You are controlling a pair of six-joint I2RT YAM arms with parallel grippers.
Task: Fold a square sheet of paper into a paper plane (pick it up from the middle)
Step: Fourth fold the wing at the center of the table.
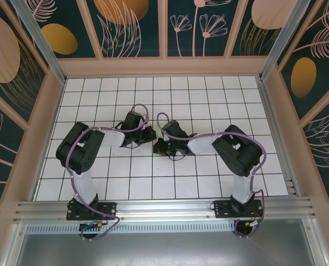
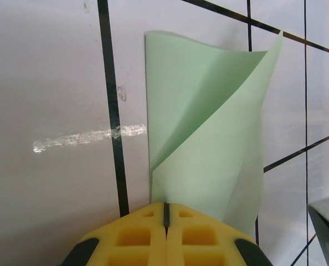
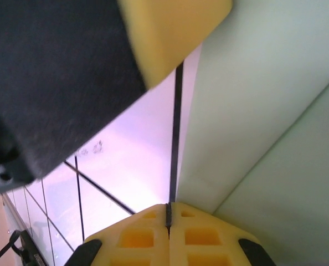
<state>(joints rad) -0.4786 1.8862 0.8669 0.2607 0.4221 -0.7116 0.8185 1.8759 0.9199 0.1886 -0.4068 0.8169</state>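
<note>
The sheet of paper [image 2: 209,138] is pale green and partly folded over on itself. One flap curls up off the white gridded table [image 2: 54,83], and a diagonal crease runs down toward the left claw [image 2: 165,213]. That claw's yellow pads are pressed together with only a thin seam between them. The paper's lower edge runs in behind them, so it looks pinched there. In the right wrist view the sheet fills the right side, with a fold line crossing it. The right claw [image 3: 167,213] is likewise closed tight, its pads just beside the paper's edge; I cannot tell whether it has hold of the sheet. A yellow pad [image 3: 170,33] of the left claw hangs close above. From overhead, both arms reach inward and the two claws meet near the middle of the table.
</note>
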